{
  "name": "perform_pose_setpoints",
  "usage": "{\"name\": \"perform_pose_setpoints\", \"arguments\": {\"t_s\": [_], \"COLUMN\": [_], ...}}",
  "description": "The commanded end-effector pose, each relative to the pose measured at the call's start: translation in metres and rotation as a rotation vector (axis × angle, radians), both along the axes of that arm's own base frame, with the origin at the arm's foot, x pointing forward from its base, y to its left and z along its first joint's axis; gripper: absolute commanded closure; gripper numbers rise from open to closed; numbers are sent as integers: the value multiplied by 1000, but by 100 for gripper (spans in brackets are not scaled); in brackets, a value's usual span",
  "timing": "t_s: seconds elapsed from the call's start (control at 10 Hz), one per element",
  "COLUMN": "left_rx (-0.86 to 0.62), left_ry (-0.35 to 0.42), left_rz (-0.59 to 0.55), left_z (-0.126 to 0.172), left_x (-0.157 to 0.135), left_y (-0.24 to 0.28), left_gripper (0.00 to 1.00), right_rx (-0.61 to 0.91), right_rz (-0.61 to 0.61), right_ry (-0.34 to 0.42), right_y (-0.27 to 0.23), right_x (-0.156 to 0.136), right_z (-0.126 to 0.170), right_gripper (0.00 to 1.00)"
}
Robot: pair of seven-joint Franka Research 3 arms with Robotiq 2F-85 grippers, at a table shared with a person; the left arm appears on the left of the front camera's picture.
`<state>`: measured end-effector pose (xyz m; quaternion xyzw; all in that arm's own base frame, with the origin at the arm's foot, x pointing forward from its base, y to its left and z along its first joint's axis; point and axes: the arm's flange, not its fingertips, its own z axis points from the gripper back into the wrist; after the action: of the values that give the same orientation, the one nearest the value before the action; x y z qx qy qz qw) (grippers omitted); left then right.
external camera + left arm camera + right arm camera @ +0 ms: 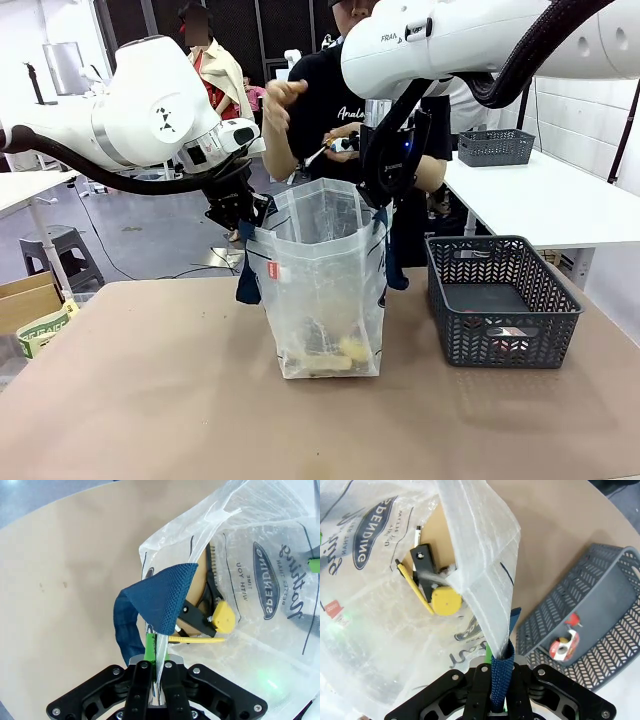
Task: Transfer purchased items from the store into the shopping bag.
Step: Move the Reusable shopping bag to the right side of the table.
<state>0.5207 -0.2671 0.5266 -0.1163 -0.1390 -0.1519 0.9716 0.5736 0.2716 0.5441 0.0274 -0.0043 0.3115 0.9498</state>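
Bag (325, 290) stands open — left tool (156, 652) pinching its plastic rim, right tool (495, 669) clenched on its strap (513, 617).

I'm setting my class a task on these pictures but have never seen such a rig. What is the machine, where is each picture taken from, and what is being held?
Two white robot arms stand at a brown table, with a person at the far side. The wide picture comes from a fixed camera between the arms; the other two come from cameras on the wrists, looking along each gripper's fingers. The left gripper pinches one rim of a translucent shopping bag, the right gripper clamps its navy strap opposite, holding the bag open. Yellow and black items lie inside. Beside it stands a dark grey mesh basket holding a small red and white item.
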Motion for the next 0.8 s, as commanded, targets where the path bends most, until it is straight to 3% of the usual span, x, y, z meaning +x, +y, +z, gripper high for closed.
{"name": "perform_pose_setpoints", "arguments": {"t_s": [0.0,0.7], "left_rx": [-2,-2], "left_ry": [-2,-2], "left_rz": [4,4], "left_z": [0,0], "left_x": [0,0], "left_y": [2,2], "left_gripper": [100,100], "right_rx": [-3,-3], "right_rz": [-1,-1], "right_ry": [-5,-5], "right_y": [-1,-1], "right_x": [0,0], "right_z": [1,1], "right_gripper": [100,100]}}
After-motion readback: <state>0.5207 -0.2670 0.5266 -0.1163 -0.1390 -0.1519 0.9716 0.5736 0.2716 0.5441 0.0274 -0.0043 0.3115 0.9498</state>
